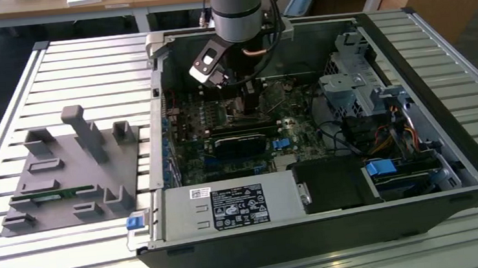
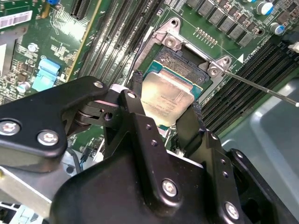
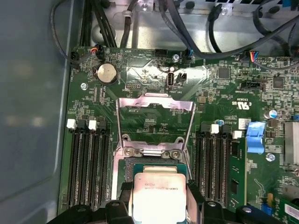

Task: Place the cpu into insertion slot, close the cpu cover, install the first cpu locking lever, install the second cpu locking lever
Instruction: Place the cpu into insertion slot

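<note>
Pointing down, fingers [image 2: 137,91] pinching cpu [image 2: 167,97]

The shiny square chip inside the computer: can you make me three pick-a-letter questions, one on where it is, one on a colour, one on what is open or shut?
1. Where is the cpu? A in a person's hand; B between the claw's fingers, over the insertion slot; C on the floor.
2. What colour is the circuit board? A red; B white; C green.
3. How is the cpu cover? A swung open; B shut over the chip; C taken away.
Answers: B, the black fingers pinch its two sides in both wrist views; C, green shows all around the slot; A, the silvery frame lies folded back beyond the slot.
</note>
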Available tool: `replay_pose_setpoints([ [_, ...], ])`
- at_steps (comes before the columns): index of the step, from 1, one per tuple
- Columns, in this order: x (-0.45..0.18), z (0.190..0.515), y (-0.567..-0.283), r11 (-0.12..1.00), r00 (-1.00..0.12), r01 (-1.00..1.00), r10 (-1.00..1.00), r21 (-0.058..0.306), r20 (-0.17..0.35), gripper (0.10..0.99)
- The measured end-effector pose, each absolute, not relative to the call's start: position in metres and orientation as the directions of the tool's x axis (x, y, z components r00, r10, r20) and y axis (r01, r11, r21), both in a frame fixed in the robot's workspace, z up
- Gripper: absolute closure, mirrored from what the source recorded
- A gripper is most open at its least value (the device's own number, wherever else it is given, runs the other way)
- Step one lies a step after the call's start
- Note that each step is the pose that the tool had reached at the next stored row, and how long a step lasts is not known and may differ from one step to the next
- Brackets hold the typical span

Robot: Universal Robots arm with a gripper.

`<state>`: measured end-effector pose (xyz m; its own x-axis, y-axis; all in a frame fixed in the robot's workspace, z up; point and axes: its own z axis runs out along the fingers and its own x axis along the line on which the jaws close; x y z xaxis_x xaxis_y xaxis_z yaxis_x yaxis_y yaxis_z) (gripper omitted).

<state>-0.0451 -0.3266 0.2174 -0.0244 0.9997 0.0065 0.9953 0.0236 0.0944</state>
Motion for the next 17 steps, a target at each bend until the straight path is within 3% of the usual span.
replay_pose_setpoints([
  [17,-0.047,0.205,-0.322,0.021,-0.022,0.995,1.000,0.094,0.007,0.545],
])
